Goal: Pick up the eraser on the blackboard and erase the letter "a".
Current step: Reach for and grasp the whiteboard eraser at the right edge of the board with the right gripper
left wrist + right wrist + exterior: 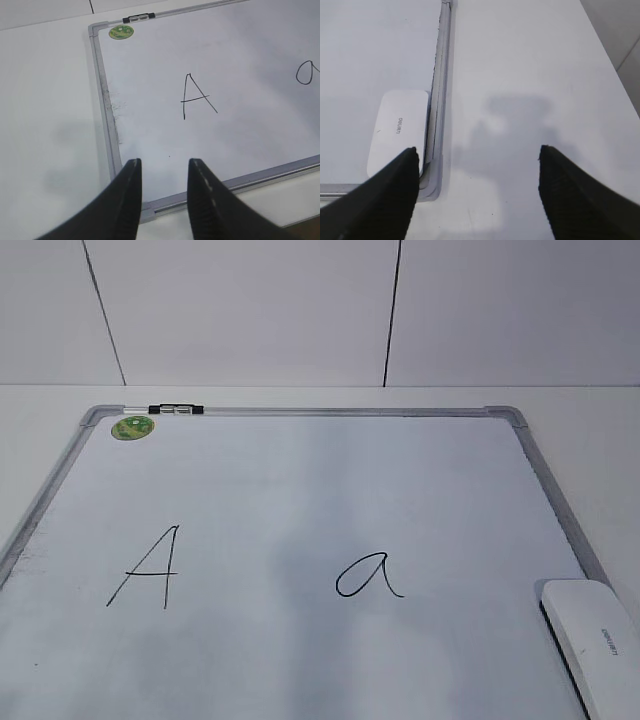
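The white oblong eraser (594, 643) lies flat on the blackboard (300, 412) at its near right corner; it also shows in the right wrist view (399, 131). The cursive letter "a" (367, 575) is drawn in black right of the board's middle, and its edge shows in the left wrist view (307, 73). My right gripper (477, 152) is open and empty, above the table just right of the board's frame (440, 90) and the eraser. My left gripper (164, 165) is open and empty, above the board's near left corner (150, 212). Neither gripper shows in the exterior view.
An angular capital "A" (147, 567) is drawn on the board's left half, also in the left wrist view (196, 96). A round green sticker (133, 427) and a small black-and-silver clip (174, 410) sit at the far left corner. White table (530, 70) surrounds the board; a white wall stands behind.
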{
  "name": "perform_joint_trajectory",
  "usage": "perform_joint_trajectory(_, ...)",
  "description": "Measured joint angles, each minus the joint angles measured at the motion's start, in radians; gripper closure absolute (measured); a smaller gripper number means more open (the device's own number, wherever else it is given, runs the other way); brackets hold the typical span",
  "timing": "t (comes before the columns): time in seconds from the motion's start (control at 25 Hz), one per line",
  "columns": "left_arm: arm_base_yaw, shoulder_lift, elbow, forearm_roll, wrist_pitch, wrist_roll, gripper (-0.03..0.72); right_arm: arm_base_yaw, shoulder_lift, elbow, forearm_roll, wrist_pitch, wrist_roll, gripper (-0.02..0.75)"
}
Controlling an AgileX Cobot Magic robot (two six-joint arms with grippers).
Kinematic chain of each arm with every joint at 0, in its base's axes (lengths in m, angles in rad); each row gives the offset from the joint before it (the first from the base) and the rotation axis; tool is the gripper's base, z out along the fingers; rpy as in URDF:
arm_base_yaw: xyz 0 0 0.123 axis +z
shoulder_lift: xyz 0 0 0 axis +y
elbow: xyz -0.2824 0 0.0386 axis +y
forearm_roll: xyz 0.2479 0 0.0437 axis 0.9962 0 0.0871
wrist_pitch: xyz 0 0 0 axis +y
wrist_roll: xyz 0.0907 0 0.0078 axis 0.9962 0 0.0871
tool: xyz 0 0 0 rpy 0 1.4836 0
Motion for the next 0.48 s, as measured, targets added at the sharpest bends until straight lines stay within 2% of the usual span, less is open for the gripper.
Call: perform_joint_trajectory(0.48, 0.000, 0.000, 0.000, 0.000, 0.000, 0.000, 0.454, 0.000, 0.000, 0.000, 0.000, 0.000, 0.000, 0.146)
